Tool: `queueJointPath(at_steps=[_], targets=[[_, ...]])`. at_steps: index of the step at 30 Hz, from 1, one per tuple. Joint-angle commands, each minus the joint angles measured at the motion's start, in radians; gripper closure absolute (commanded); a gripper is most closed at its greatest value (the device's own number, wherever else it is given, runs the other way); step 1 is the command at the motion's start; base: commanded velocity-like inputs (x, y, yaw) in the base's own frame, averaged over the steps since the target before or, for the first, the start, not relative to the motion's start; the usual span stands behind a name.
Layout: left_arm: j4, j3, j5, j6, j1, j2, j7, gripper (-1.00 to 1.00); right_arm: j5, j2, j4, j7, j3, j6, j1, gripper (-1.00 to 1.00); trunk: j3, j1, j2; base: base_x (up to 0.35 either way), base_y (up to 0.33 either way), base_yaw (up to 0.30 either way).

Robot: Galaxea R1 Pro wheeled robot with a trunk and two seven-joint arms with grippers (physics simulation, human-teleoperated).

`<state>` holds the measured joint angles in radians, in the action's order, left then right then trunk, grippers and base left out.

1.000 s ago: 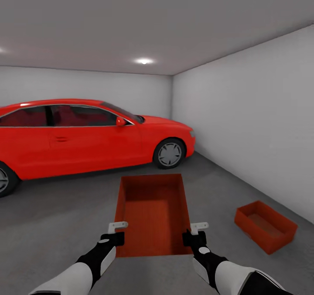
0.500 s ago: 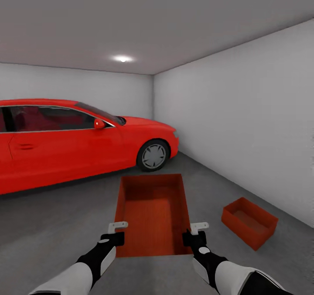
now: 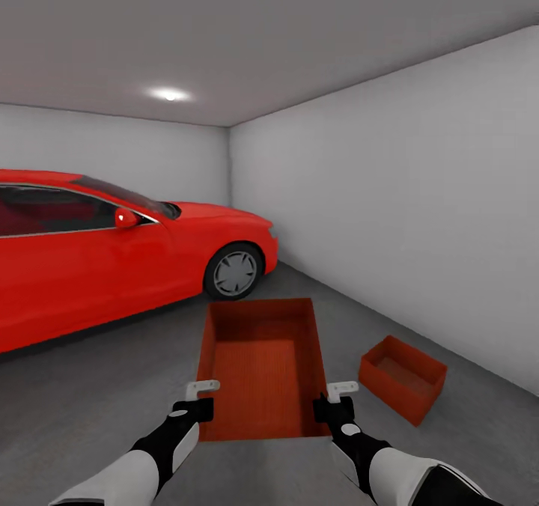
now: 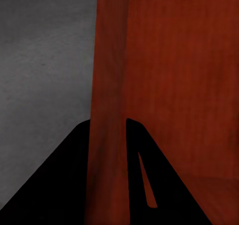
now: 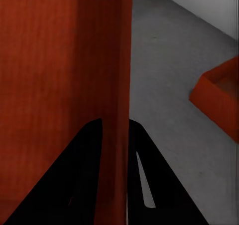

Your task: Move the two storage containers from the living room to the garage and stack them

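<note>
You are in the garage, looking down over both arms at a dark grey concrete floor (image 3: 90, 386). Straight ahead of you, held up between your two arms, is an orange-red open-top bin (image 3: 260, 367), its long sides running away from you. Your left gripper (image 3: 201, 392) is clamped on the bin's left wall near the close corner; in the left wrist view its dark fingers (image 4: 137, 155) sit on either side of that wall. Your right gripper (image 3: 341, 392) is clamped on the right wall near the close corner, with the same straddling grip showing in the right wrist view, fingers (image 5: 142, 155) on both faces of the wall.

The second bin (image 3: 403, 377) rests on the floor to the right of the held one, near the foot of the white right-hand wall (image 3: 419, 206), turned at an angle. A red car (image 3: 112, 259) stands at the left, well apart from both bins, its front wheel toward the far corner. A ceiling light (image 3: 170, 94) glows above it.
</note>
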<state>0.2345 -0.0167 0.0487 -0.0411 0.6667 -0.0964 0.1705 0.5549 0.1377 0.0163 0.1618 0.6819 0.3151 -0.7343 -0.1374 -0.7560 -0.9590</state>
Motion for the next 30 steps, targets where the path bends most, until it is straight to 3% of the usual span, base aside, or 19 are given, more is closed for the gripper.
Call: queueJointPath(at_steps=[1, 30], targets=[[0.017, -0.029, -0.006, 0.001, 0.001, 0.026, 0.007, 1.0, 0.0, 0.0, 0.002, 0.002, -0.038, -0.001, 0.0, 1.0, -0.002, -0.001, -0.001, 0.317, 0.121, -0.283], [0.017, -0.029, -0.006, 0.001, 0.001, 0.032, 0.007, 1.0, 0.0, 0.0, 0.002, 0.002, -0.038, -0.001, 0.0, 1.0, -0.002, -0.001, -0.001, 0.317, 0.121, -0.284]])
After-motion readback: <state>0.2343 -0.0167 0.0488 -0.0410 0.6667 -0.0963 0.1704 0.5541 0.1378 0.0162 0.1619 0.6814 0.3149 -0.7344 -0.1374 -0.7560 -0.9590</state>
